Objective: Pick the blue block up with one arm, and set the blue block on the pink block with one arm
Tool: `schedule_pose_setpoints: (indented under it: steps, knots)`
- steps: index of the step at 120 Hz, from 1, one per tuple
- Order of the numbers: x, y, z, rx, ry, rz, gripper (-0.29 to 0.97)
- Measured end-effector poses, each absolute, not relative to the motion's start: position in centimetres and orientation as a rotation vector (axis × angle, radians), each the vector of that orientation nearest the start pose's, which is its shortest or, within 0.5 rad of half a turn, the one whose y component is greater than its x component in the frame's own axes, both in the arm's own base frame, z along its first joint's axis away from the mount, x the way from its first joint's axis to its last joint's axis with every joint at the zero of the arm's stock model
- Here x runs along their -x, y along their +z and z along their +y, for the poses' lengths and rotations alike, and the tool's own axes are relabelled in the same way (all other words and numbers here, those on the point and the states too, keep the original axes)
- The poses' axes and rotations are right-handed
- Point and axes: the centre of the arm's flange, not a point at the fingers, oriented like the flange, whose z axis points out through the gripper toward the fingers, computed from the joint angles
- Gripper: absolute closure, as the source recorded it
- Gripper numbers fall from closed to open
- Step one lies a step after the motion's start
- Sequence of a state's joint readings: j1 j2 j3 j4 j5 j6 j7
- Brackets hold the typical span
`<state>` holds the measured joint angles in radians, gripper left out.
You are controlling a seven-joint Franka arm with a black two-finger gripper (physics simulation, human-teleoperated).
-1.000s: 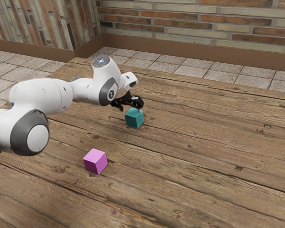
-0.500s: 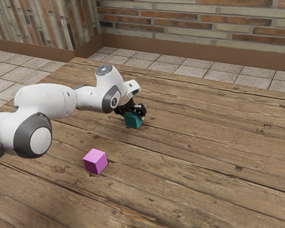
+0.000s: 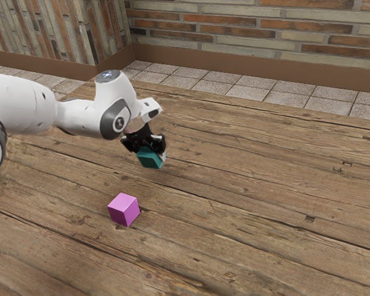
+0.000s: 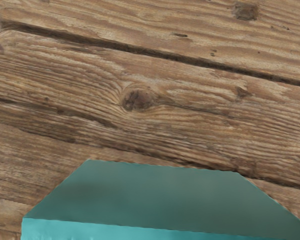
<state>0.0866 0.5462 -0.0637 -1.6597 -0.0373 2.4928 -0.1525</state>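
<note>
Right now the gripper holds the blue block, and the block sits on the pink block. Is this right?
Partly. The gripper does hold the blue block, but it does not sit on the pink block, which stands apart on the table, nearer the camera. The exterior view shows this.

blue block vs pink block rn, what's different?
Colour: the blue block reads teal, the pink block magenta. State: the blue block is clamped in the gripper and looks clear of the table; the pink block rests on it, untouched. Place: the blue block is farther back than the pink block. Shared: both are plain cubes of similar size.
</note>
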Motion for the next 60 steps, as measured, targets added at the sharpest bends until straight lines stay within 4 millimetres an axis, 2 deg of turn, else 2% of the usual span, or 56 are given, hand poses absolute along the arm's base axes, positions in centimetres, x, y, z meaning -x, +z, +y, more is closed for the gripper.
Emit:
schedule_pose_setpoints:
  steps: [11,23,36,60]
  knots:
    - [-65.0,34.4,1.8,3.159,-0.389,-0.383,0.38]
    - [-61.1,35.2,1.6,3.151,-0.343,-0.436,0.40]
    - [-58.6,36.4,1.5,3.135,-0.338,-0.485,0.44]
    - [-55.6,35.6,1.4,3.118,-0.267,-0.575,0.41]
